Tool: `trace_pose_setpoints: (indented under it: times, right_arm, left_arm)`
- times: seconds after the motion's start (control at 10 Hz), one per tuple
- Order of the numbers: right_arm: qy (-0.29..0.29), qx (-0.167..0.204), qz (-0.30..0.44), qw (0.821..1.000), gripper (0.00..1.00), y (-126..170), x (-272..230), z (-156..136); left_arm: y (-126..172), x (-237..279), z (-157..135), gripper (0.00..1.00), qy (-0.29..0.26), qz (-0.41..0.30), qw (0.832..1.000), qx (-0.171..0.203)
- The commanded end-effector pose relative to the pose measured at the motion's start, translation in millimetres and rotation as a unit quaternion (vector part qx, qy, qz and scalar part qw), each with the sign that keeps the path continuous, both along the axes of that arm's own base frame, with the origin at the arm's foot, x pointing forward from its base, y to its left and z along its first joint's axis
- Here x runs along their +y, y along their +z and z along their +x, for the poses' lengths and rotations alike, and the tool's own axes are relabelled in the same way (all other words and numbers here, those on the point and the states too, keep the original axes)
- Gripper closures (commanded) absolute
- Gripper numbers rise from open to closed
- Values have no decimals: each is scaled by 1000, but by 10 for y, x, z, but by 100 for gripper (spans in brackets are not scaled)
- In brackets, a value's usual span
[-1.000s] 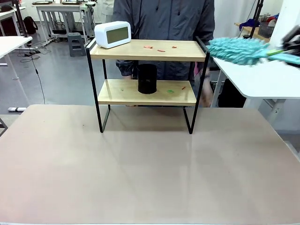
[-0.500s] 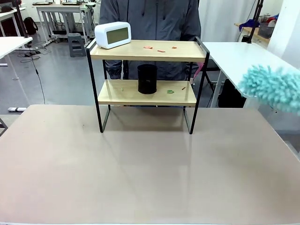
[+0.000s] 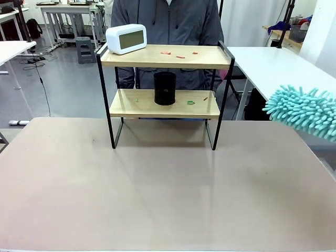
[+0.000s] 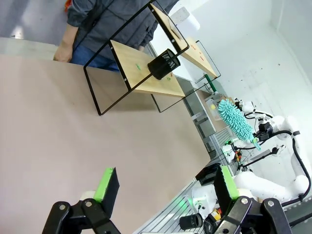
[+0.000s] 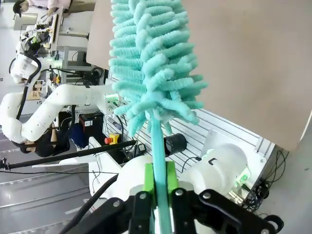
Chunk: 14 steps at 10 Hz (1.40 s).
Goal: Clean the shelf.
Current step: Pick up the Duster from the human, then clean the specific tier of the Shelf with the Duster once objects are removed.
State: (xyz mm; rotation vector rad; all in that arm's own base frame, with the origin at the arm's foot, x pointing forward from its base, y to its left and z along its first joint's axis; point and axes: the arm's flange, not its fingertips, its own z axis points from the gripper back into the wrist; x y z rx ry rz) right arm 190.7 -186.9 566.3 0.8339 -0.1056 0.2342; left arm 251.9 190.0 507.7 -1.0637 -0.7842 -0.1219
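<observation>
While poised clear of the counter [image 3: 157, 199], clamps the thin handle of a teal duster [image 3: 303, 111] in the right end effector [image 5: 159, 176], with both green pads pressed tight against it. Carries the fluffy head in the air off the counter's right edge, well apart from the shelf [image 3: 152, 56] and roughly level with its lower board in the front view. Shows, from the right wrist, the head rising straight out from the fingers, over the counter's edge.

Presents the left end effector [image 4: 165, 187] spread wide and empty above the bare counter, well back from the shelf and facing toward it.

Finds the shelf upright on the far half of the counter, about midway across, with its black legs resting on the surface. Bears a white clock [image 3: 126, 38] on the left end of the top board and a few small orange scraps [image 3: 180, 55] toward the middle and right of that board. Holds a black cup [image 3: 165, 88] upright at the middle of the lower board, with small green scraps [image 3: 191, 102] and one reddish bit to its right and a faint green speck to its left. Places a person [image 3: 168, 21] in a grey jacket just behind the shelf, at the far side of the counter.
</observation>
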Motion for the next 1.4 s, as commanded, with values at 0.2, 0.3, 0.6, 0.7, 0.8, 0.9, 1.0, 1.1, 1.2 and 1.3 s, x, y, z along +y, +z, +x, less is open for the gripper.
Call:
trace_pose_setpoints:
  times: [0.2, 0.3, 0.6, 0.7, 0.8, 0.9, 1.0, 1.1, 1.2, 1.3]
  right_arm:
    - [-6, 6, 3, 1000, 100, 85, 41, 23]
    - [-6, 6, 3, 1000, 100, 85, 41, 23]
    - [-6, 6, 3, 1000, 100, 85, 41, 23]
    - [-6, 6, 3, 1000, 100, 85, 41, 23]
    - [-6, 6, 3, 1000, 100, 85, 41, 23]
    - [-6, 6, 3, 1000, 100, 85, 41, 23]
    - [-6, 6, 3, 1000, 100, 85, 41, 23]
    - [-6, 6, 3, 1000, 100, 85, 41, 23]
    - [-1, 0, -2, 1000, 88, 25, 1, 7]
    - [30, 0, -36, 999, 88, 137, 161, 72]
  left_arm:
    - [21, -9, 15, 0, -3, -1, 1000, -14]
    - [21, -9, 15, 0, -3, -1, 1000, -14]
    - [21, -9, 15, 0, -3, -1, 1000, -14]
    - [21, -9, 15, 0, -3, -1, 1000, -14]
    - [21, -9, 15, 0, -3, -1, 1000, -14]
    - [21, -9, 15, 0, -3, -1, 1000, -14]
    - [21, -9, 15, 0, -3, -1, 1000, -14]
    - [21, -9, 15, 0, -3, -1, 1000, -14]
    - [21, -9, 15, 0, -3, -1, 1000, -14]
    - [21, -9, 15, 0, -3, -1, 1000, -14]
